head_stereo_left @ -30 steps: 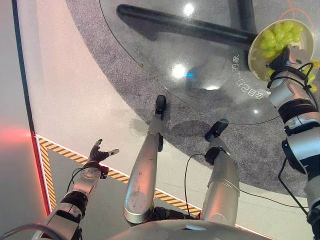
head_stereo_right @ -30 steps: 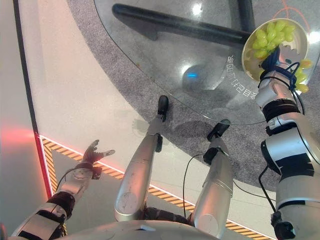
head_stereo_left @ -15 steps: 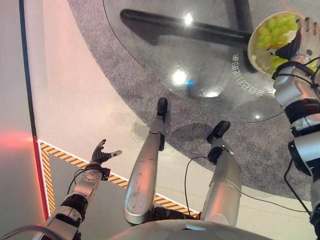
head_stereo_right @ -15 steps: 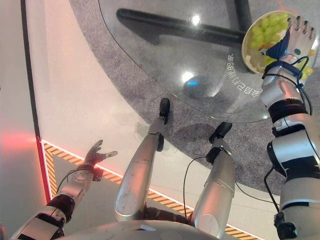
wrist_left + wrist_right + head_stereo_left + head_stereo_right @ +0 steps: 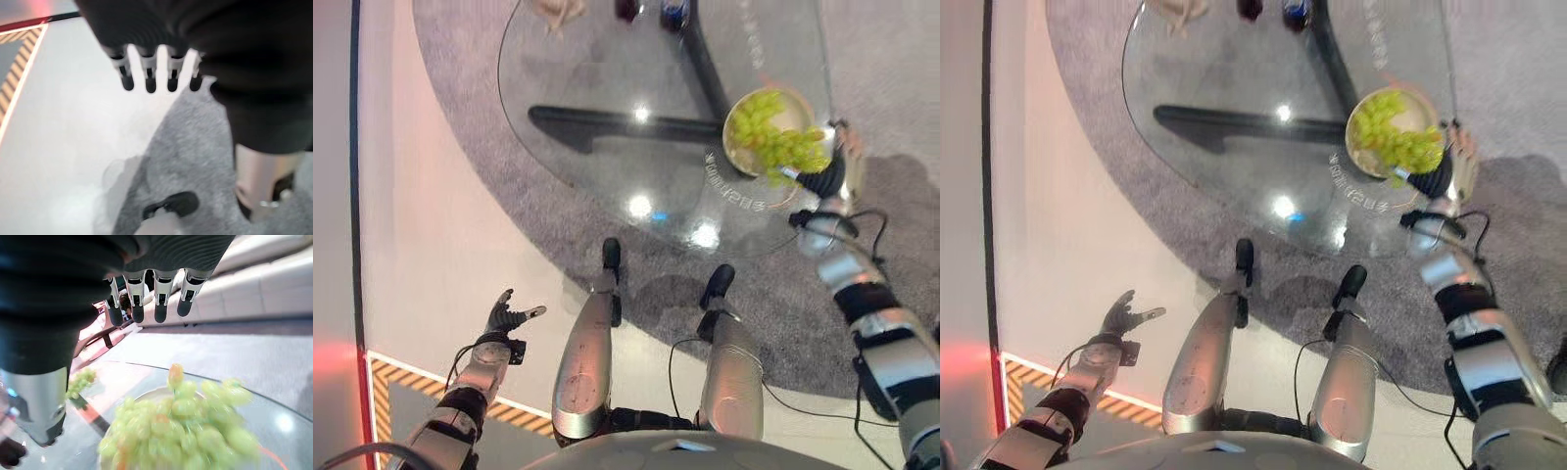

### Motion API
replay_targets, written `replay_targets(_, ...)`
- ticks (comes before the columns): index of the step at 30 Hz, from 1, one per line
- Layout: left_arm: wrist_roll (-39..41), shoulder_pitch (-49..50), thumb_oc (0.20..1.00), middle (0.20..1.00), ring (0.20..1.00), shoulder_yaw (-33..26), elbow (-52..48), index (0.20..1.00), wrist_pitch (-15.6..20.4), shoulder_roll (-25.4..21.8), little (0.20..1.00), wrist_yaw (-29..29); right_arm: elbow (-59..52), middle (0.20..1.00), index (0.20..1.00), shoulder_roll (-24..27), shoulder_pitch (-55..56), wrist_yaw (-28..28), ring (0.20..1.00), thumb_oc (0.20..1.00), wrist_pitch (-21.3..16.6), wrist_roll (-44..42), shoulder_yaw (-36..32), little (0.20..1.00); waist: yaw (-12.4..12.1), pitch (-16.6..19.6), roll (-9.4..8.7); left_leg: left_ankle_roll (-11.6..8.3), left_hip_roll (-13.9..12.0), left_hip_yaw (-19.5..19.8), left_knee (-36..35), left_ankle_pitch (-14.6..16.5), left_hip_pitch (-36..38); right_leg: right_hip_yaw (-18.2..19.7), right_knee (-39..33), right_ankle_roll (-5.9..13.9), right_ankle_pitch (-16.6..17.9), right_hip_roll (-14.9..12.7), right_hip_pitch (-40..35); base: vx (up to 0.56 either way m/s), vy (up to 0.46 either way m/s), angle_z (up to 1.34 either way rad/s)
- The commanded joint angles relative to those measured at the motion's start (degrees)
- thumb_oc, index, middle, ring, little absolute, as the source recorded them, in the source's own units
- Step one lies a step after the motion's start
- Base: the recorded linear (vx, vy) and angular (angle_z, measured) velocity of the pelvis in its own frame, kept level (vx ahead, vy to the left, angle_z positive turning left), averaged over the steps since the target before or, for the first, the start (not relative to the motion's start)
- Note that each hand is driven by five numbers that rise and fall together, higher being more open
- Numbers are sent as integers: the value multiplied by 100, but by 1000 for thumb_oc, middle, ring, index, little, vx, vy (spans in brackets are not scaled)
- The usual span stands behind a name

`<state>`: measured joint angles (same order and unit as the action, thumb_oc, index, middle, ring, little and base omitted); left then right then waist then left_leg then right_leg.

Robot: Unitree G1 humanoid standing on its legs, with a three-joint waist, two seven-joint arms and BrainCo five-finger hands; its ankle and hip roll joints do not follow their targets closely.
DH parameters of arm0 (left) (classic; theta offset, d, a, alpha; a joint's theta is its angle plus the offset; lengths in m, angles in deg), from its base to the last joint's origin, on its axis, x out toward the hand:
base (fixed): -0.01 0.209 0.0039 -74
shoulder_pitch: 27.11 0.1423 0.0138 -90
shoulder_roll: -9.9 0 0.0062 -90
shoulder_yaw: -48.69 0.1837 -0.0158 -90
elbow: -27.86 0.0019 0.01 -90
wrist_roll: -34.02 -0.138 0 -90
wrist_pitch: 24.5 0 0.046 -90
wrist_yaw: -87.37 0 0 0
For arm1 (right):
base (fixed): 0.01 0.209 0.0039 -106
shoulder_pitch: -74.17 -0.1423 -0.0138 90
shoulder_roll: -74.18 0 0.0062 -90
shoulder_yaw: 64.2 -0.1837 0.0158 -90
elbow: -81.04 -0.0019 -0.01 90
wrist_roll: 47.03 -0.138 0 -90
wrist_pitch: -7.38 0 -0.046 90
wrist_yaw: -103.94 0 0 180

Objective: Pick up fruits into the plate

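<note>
The left hand [image 5: 505, 315] is seen low at the robot's left side, above the pale floor [image 5: 440, 225] and well apart from the table. Its fingers [image 5: 148, 78] are spread and straight, and nothing is held in them. In the left wrist view they point out over the floor toward the edge of the grey carpet [image 5: 195, 147].

A round glass table [image 5: 607, 88] stands on that carpet, with its dark base [image 5: 617, 124] visible through the top. At the table's far edge, a pale object [image 5: 556, 10] and two dark objects [image 5: 651, 10] are cut off by the frame, and what they are cannot be told.

On the right part of the table sits a pale plate [image 5: 795, 106], close to the table's right edge. A bunch of green grapes [image 5: 764, 132] lies in the plate, and part of the bunch spills over the rim toward the right hand. An orange-tinted spot among the grapes [image 5: 175, 373] is seen in the right wrist view, but what it is cannot be told.

The right hand [image 5: 830, 174] is held just beside the plate, at its right rim near the table edge. Its fingers [image 5: 161, 296] are extended and straight above the grapes, and nothing is gripped by them.
</note>
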<state>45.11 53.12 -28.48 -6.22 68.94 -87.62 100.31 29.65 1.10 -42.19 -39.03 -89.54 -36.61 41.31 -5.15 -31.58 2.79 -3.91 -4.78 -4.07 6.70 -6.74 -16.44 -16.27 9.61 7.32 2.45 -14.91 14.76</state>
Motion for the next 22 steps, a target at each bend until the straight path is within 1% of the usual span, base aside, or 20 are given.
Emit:
replay_targets(1,-545,412,1000,1000,1000,-36,603,1000,-392,167,1000,-398,-231,1000,1000,-11,817,-685,1000,1000,-468,351,152,1000,204,554,-192,56,181,-296,69,858,485,-77,103,-70,-426,375,-315,168,35,-22)
replay_targets(2,-645,456,1000,1000,1000,-27,725,1000,-450,203,1000,-397,-220,1000,1000,-135,1097,-848,1000,1000,-526,509,214,1000,275,717,-232,39,142,-343,-12,868,661,-52,-35,-55,-411,383,-506,154,29,-21)
replay_targets(3,-672,476,1000,1000,1000,-25,819,1000,-486,232,1000,-391,-225,1000,1000,-238,1291,-1024,1000,1000,-504,513,279,1000,334,864,-273,32,122,-377,-96,852,772,-35,-165,-37,-373,388,-635,92,6,-16)
replay_targets(4,-667,485,1000,1000,1000,-24,850,1000,-473,242,1000,-390,-230,1000,1000,-270,1353,-1154,1000,1000,-460,418,303,1000,356,914,-290,31,115,-388,-129,850,813,-28,-211,-28,-361,389,-681,47,-12,-18)
replay_targets(5,-682,497,1000,1000,1000,-30,927,1000,-487,266,1000,-401,-210,1000,1000,-407,1592,-1327,1000,1000,-425,345,330,1000,414,1066,-331,23,77,-430,-222,844,951,-26,-319,1,-326,369,-804,26,-19,-20)
replay_targets(8,-857,561,1000,1000,1000,-31,1103,1000,-655,351,1000,-501,81,1000,1000,-658,1996,-1527,1000,1000,-443,132,262,1000,540,1454,-388,20,26,-520,-305,877,1206,42,-471,47,-271,349,-1038,79,-1,-25)
replay_targets(9,-913,578,1000,1000,1000,-20,1132,1000,-662,369,1000,-506,158,1000,1000,-699,2054,-1572,1000,1000,-457,130,236,1000,561,1520,-392,18,15,-534,-312,883,1243,55,-492,52,-265,349,-1077,75,16,-21)
replay_targets(10,-953,610,1000,1000,1000,2,1230,1000,-734,423,1000,-535,432,1000,1000,-819,2187,-1642,1000,1000,-495,167,223,1000,614,1708,-381,15,-17,-572,-389,888,1396,98,-563,66,-251,355,-1205,52,13,-14)
replay_targets(11,-975,617,1000,1000,1000,1,1246,1000,-757,434,1000,-558,485,1000,1000,-845,2221,-1651,1000,1000,-503,184,218,1000,623,1744,-379,14,-27,-584,-414,887,1435,104,-581,71,-248,356,-1237,77,11,-14)
replay_targets(13,-1010,646,1000,1000,1000,-16,1337,1000,-846,496,1000,-672,800,1000,1000,-1008,2416,-1662,1000,1000,-477,254,172,1000,680,1985,-374,-4,-99,-660,-543,877,1648,111,-688,108,-235,341,-1429,60,-2,-12)
replay_targets(14,-1019,648,1000,1000,1000,-18,1345,1000,-850,501,1000,-678,833,1000,1000,-1022,2429,-1662,1000,1000,-462,249,170,1000,683,2001,-375,-6,-102,-667,-557,877,1669,112,-699,111,-233,341,-1447,49,-4,-9)
replay_targets(15,-1168,658,1000,1000,1000,-3,1416,1000,-878,545,1000,-695,1225,1000,1000,-1138,2501,-1683,1000,1000,-472,189,132,1000,704,2127,-369,-17,-147,-712,-628,867,1782,111,-745,127,-229,333,-1552,20,-8,-7)
replay_targets(18,-1367,635,1000,1000,1000,21,1588,1000,-976,593,1000,-807,1941,1000,1000,-1302,2533,-1875,1000,1000,-426,-26,15,1000,711,2289,-372,-27,-192,-744,-705,876,1952,97,-805,138,-240,325,-1713,36,-18,-8)
replay_targets(22,-1499,664,1000,1000,1000,-31,1758,1000,-1068,610,1000,-904,2577,1000,1000,-1420,2517,-2196,1000,1000,-219,-374,-169,1000,701,2405,-377,-24,-218,-743,-692,921,2098,116,-811,131,-274,336,-1856,48,-9,-5)
